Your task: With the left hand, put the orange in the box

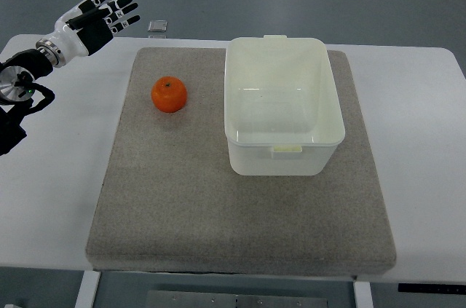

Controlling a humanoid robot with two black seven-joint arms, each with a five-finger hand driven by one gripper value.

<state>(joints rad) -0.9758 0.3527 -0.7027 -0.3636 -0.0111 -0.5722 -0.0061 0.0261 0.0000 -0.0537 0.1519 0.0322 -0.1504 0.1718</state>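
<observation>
Hovering over the desk's [65, 199] far left corner, my left hand [98, 13] hangs with fingers [120, 6] spread and nothing in its grasp. Seen from above, the orange [169, 95] sits on the grey mat [218, 213], nearer to me than the hand and off toward its right, well apart from it. Beyond the orange, further to the hand's right, stands the white box [284, 104], open-topped and bare inside. Round as it is, the fruit offers no long axis. My right hand is nowhere in the shot, so the reach falls to the left.
</observation>
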